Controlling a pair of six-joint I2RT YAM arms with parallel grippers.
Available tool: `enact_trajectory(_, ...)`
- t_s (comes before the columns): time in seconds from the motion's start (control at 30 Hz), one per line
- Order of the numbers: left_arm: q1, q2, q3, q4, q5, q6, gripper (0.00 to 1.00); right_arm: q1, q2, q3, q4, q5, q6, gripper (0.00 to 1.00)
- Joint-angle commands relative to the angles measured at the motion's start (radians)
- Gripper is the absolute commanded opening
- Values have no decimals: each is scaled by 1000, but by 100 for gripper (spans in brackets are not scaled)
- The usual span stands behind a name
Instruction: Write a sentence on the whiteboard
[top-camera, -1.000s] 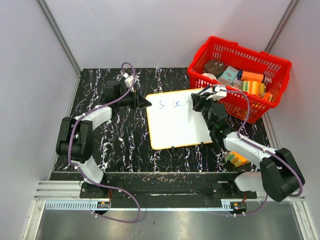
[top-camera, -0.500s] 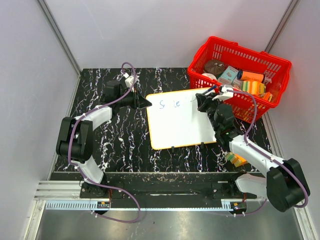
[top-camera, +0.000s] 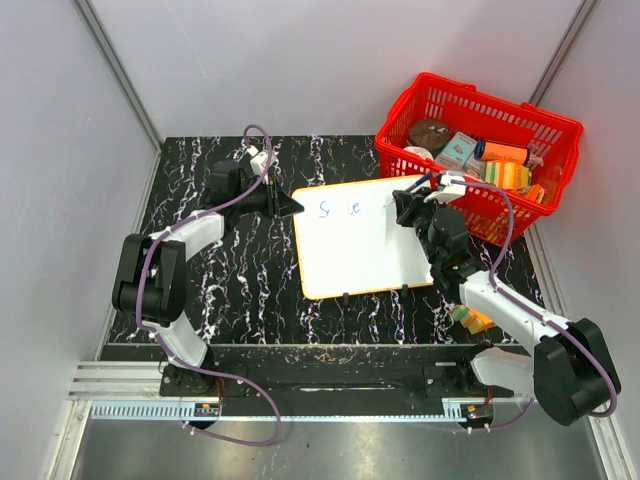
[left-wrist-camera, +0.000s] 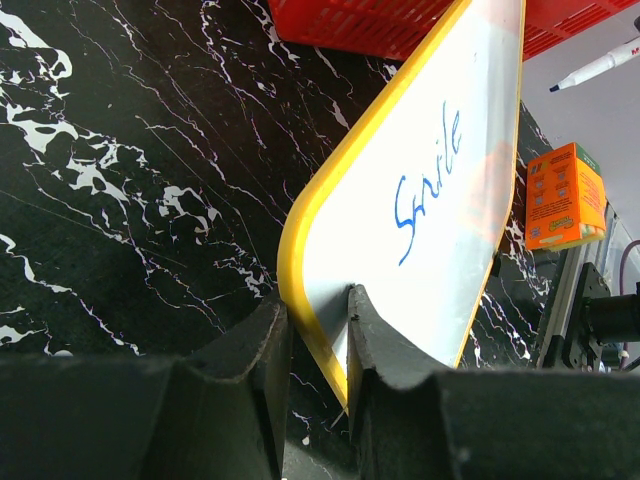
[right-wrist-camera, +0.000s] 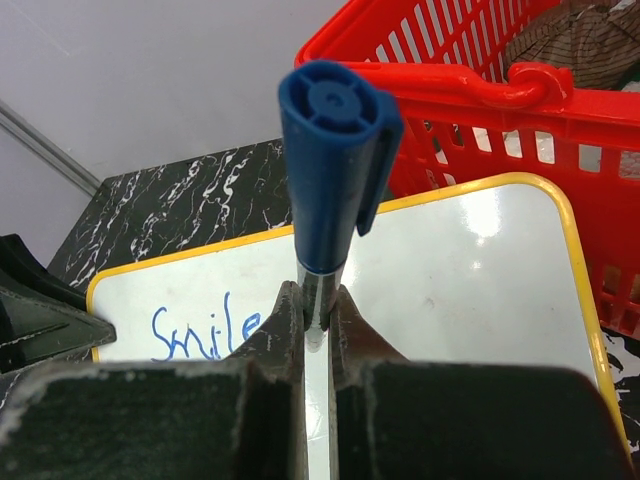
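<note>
The right gripper (right-wrist-camera: 318, 305) was shut tight on a blue-capped marker (right-wrist-camera: 330, 150), its tip hidden below, probably lifted just beyond "Smile", the sentence (right-wrist-camera: 205, 332) so far. The left gripper (left-wrist-camera: 315, 325) pinched the whiteboard (left-wrist-camera: 470, 200) at its edge, beside that word. Next, the tip needed lowering to start word two.

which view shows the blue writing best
Right wrist: the writing faces the camera and reads "Smile" clearly. Left wrist shows it readable but slanted and foreshortened along the whiteboard. Top shows it tiny, letters unclear.
</note>
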Motion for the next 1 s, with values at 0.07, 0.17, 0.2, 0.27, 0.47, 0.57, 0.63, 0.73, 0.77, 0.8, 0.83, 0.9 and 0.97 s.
enact_trajectory(0.07, -60, 49, -28, -96, -140, 179, 0, -4, -29, 7, 2, -11, -31, 0)
enact_trajectory(0.17, -62, 49, -28, -96, -141, 179, 0, -5, -22, 13, 2, -18, -46, 0)
enact_trajectory(0.2, -62, 49, -28, -96, -141, 179, 0, -7, -17, 14, 3, -28, -52, 0)
enact_trajectory(0.27, -62, 51, -27, -96, -141, 179, 0, -5, 0, 25, 2, -32, -63, 0)
enact_trajectory(0.47, -62, 51, -25, -98, -143, 180, 0, -5, 58, 54, 11, -48, -68, 0)
enact_trajectory(0.57, -63, 49, -25, -101, -142, 182, 0, -5, 89, 75, 12, -58, -57, 0)
enact_trajectory(0.63, -63, 49, -25, -102, -143, 183, 0, -4, 106, 86, 11, -60, -54, 0)
enact_trajectory(0.73, -63, 51, -23, -102, -142, 182, 0, -5, 112, 97, 21, -46, -57, 0)
enact_trajectory(0.77, -63, 51, -23, -101, -143, 182, 0, -4, 112, 100, 26, -42, -60, 0)
enact_trajectory(0.8, -63, 51, -23, -101, -143, 182, 0, -5, 112, 102, 31, -34, -62, 0)
enact_trajectory(0.83, -63, 51, -22, -102, -143, 183, 0, -4, 115, 105, 34, -31, -65, 0)
enact_trajectory(0.9, -65, 54, -22, -102, -143, 182, 0, -4, 118, 109, 49, -22, -68, 0)
enact_trajectory(0.97, -65, 52, -20, -104, -143, 182, 0, -4, 127, 118, 58, -17, -72, 0)
